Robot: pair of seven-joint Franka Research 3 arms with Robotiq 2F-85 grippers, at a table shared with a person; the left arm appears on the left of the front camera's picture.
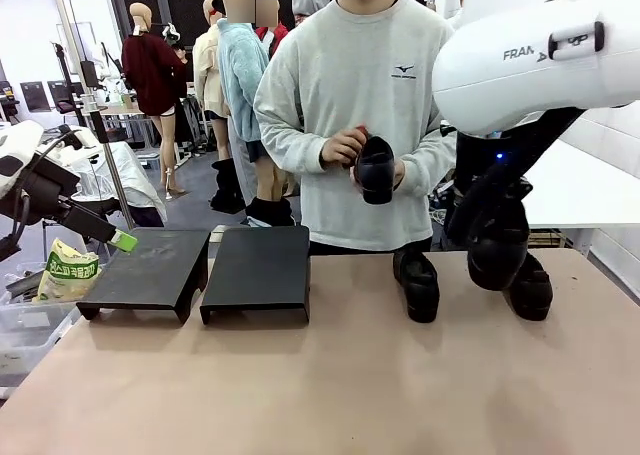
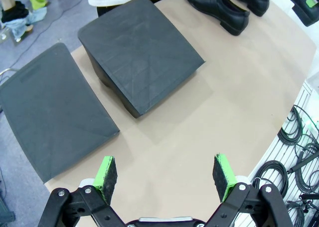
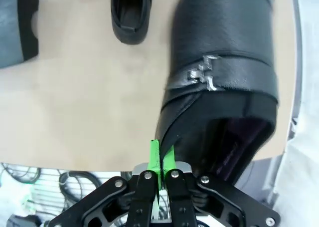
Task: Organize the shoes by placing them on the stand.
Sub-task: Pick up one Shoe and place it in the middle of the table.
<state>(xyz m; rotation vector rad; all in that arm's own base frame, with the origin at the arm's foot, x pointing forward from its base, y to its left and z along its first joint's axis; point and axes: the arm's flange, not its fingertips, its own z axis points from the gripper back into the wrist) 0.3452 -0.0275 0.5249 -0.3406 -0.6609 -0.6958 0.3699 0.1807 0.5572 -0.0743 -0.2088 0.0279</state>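
Black shoe hangs above the right end of the table; right gripper pinches its collar edge, likely to carry it toward the stand; left gripper spread wide, empty.

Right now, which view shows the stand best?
Left wrist view: the stand, both platforms from above, sloped tops bare. Front view shows it low, at a slant from above, left of centre. Right wrist view catches what looks like one corner at its left edge.

left hand spread wide; right hand pinched closed.
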